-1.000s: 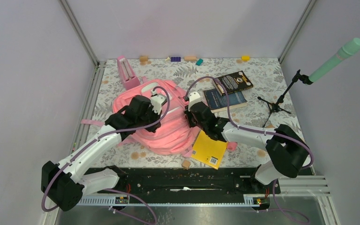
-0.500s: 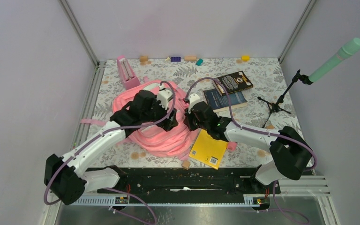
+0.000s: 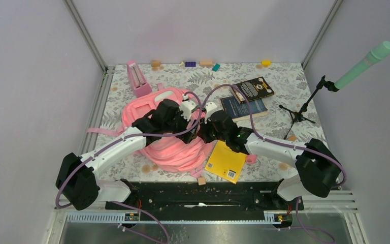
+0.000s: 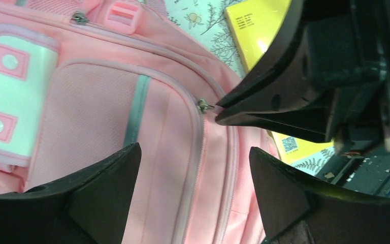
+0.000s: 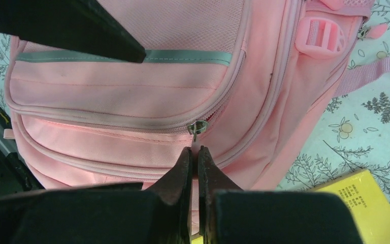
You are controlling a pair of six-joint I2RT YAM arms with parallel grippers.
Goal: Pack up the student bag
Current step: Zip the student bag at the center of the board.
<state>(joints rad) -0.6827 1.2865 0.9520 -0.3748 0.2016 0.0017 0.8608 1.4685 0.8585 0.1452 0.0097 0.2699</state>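
Plain pale-grey walls (image 3: 208, 25) meet at aluminium corner posts (image 3: 84, 33), enclosing a table covered in white floral-print cloth (image 3: 294, 86), with a black rail (image 3: 208, 195) along the near edge, under even light.

Lying front-up as a large soft pink fabric backpack (image 3: 176, 152), slumping on the leaf-patterned table (image 3: 233, 76), showing a grey strip and white-mint patches.

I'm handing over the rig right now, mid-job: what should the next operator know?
Left pincer: open, hovering over the pink fabric backpack, holding nothing.
Right pincer: shut, seemingly on a zipper pull on the backpack's front.
Backpack lies mid-table; yellow book beside it, black book and dark blue book farther back.
Done: nothing visibly packed; zips in view look closed.
To do: open the backpack, load the books.
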